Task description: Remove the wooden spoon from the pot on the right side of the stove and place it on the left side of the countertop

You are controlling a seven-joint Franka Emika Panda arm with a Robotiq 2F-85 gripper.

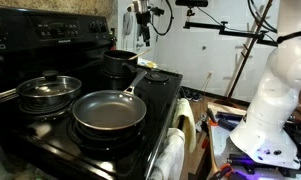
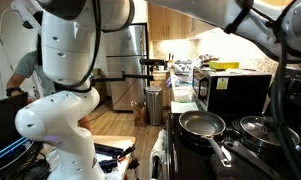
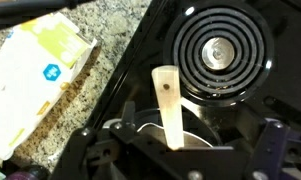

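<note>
In the wrist view the wooden spoon's (image 3: 168, 100) pale flat handle sticks up out of the dark pot (image 3: 140, 128), whose shiny rim shows at the bottom. My gripper (image 3: 180, 150) is open above the pot, with the handle between the dark fingers and not gripped. In an exterior view the pot (image 1: 120, 62) stands at the back right of the black stove (image 1: 50, 45), and my gripper (image 1: 140, 18) hangs above it. I cannot make out the spoon there. In the exterior view with the white arm in front, pot and gripper are hidden.
A frying pan (image 1: 110, 110) sits at the stove's front and a steel pot with a glass lid (image 1: 45, 90) to its left; both also show in an exterior view (image 2: 202, 124). A yellow-white box (image 3: 40, 70) lies on the granite countertop beside a coil burner (image 3: 215, 50).
</note>
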